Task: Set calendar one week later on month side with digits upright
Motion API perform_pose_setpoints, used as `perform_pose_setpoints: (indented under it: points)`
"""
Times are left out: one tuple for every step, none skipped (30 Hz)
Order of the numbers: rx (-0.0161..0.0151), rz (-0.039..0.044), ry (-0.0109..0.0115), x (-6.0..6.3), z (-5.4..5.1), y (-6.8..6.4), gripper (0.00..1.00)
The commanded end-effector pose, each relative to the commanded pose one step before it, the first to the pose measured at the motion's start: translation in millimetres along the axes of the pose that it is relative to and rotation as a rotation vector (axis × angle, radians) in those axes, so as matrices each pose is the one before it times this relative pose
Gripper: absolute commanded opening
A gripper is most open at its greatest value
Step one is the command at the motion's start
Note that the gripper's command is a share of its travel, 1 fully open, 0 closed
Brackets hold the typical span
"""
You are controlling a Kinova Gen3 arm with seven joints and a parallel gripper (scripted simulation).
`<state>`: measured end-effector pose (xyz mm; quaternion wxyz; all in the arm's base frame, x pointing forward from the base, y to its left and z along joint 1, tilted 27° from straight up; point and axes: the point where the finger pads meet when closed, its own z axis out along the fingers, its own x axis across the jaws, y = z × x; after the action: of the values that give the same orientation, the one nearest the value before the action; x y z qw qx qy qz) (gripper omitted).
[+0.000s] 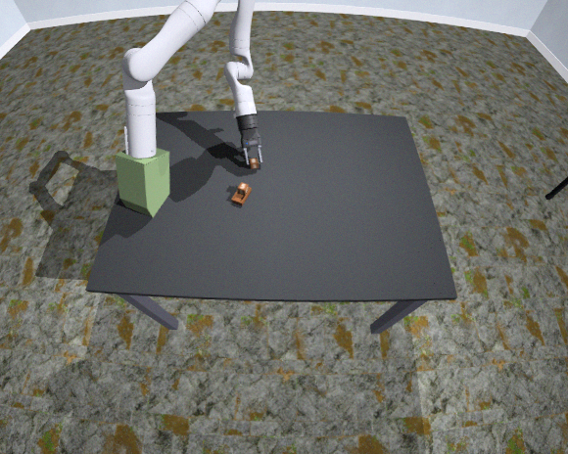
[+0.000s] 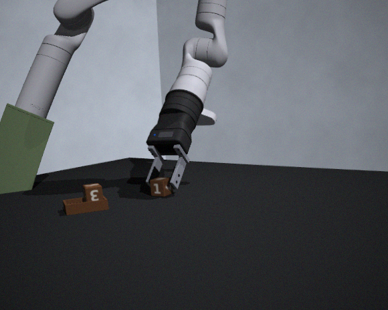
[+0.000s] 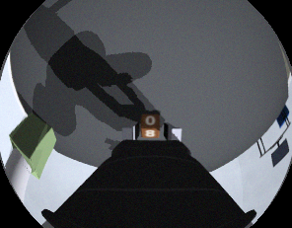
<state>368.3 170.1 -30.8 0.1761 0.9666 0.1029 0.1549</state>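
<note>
A loose brown cube (image 1: 254, 164) (image 2: 157, 189) (image 3: 150, 120) stands on the table. It shows an upright 1 to the exterior view; the wrist view shows a 0 and an 8 on two neighbouring faces. My gripper (image 1: 255, 161) (image 2: 162, 184) (image 3: 151, 128) points down, open, with a finger on either side of this cube. Whether either finger touches it I cannot tell. The brown tray (image 1: 238, 201) (image 2: 86, 208) lies flat, with no month name readable. A second cube (image 1: 243, 187) (image 2: 93, 192) stands in its right part in the exterior view, showing an upside-down 3.
The dark table (image 1: 324, 220) (image 2: 238, 234) carries the tray a little nearer the top camera than the gripper. The green base block (image 1: 148, 181) (image 2: 17, 153) (image 3: 36, 142) of the arm stands at the table's left edge.
</note>
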Motion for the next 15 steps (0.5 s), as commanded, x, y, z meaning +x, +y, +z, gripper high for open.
perform_pose_setpoints:
  points:
    - [-0.00230, -0.00367, -0.00353, -1.88, 3.24, -2.11, 0.87]
    - [0.00000, 0.00000, 0.00000, 0.00, 0.55, -0.55, 0.87]
    - [0.00000, 0.00000, 0.00000, 0.00, 0.47, -0.47, 0.87]
    - [0.00000, 0.00000, 0.00000, 0.00, 0.40, -0.40, 0.87]
    - [0.00000, 0.00000, 0.00000, 0.00, 0.33, -0.33, 0.87]
    - [0.00000, 0.00000, 0.00000, 0.00, 0.27, -0.27, 0.87]
    - [0.00000, 0.00000, 0.00000, 0.00, 0.21, -0.21, 0.87]
    - [0.00000, 0.00000, 0.00000, 0.00, 0.15, -0.15, 0.87]
    - [0.00000, 0.00000, 0.00000, 0.00, 0.00, 0.00, 0.87]
    - [0.00000, 0.00000, 0.00000, 0.00, 0.00, 0.00, 0.87]
    - [0.00000, 0.00000, 0.00000, 0.00, 0.11, -0.11, 0.87]
    - [0.00000, 0.00000, 0.00000, 0.00, 0.07, -0.07, 0.87]
    - [0.00000, 0.00000, 0.00000, 0.00, 0.04, -0.04, 0.87]
    - [0.00000, 0.00000, 0.00000, 0.00, 0.01, -0.01, 0.87]
    - [0.00000, 0.00000, 0.00000, 0.00, 0.00, 0.00, 0.87]
